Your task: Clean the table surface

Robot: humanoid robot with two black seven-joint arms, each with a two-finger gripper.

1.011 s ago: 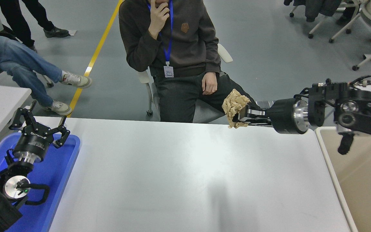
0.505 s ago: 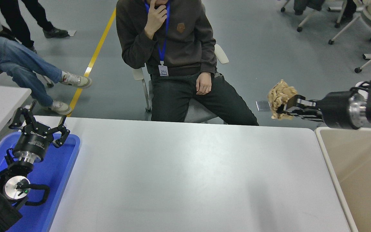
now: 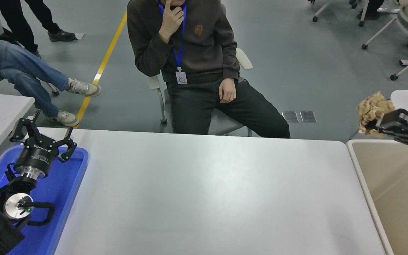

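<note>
- My right gripper is clamped tight on a crumpled wad of brown paper; the wad bulges out above and around the fingertips, so the grip looks secure.
- A second ago this same hand held the wad over the far right part of the table surface. Half a second ago it was still short of the table's far right corner. Now it hangs above the far end of the beige bin at the table's right side, and most of my right arm has slid out of view at the picture's edge.
- The wad itself looks unchanged through the carry: same shape, nothing dropped on the way.
- The table surface lies in front of me, wide and white, between the blue tray on the left and the bin on the right. I see no litter on it.
- I judge the clearing nearly done: the piece I carry seems the only rubbish left, and it is already over the bin. What remains is to spread the fingers and let it fall inside, not on the rim.
- My left gripper sits parked over the blue tray with its fingers spread wide, holding nothing.
- A person sits beyond the far edge, well apart from my right arm.
</note>
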